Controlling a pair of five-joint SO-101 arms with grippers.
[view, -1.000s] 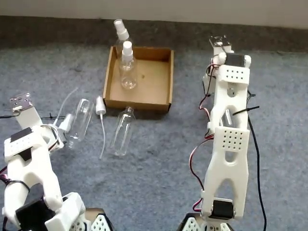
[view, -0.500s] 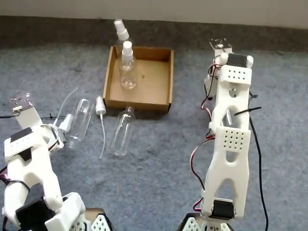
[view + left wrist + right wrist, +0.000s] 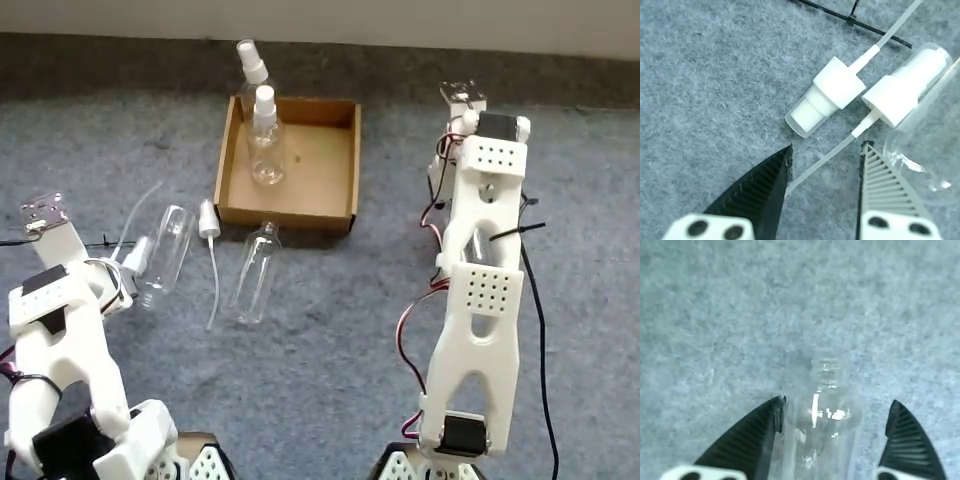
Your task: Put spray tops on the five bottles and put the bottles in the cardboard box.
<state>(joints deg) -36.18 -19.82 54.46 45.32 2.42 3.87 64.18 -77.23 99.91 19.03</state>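
My left gripper (image 3: 827,146) is open low over the carpet. A thin tube lies between its fingers, leading to a white spray top (image 3: 904,94) that rests against a clear bottle (image 3: 932,155). A second loose spray top (image 3: 832,96) lies just ahead. My right gripper (image 3: 837,401) is open around an uncapped clear bottle (image 3: 822,415), whose neck points away. The cardboard box (image 3: 340,165) holds one upright bottle with a spray top (image 3: 265,140). Another topped bottle (image 3: 252,65) stands at the box's far edge. An uncapped bottle (image 3: 255,272) lies in front of the box beside a spray top (image 3: 208,220).
The left arm (image 3: 60,320) is at the lower left and the right arm (image 3: 480,260) stretches up the right side. A black cable (image 3: 850,17) crosses the carpet beyond the loose tops. Bare carpet lies between the two arms.
The right arm has shifted slightly to the right. The left arm and the bottles by the box have stayed put.
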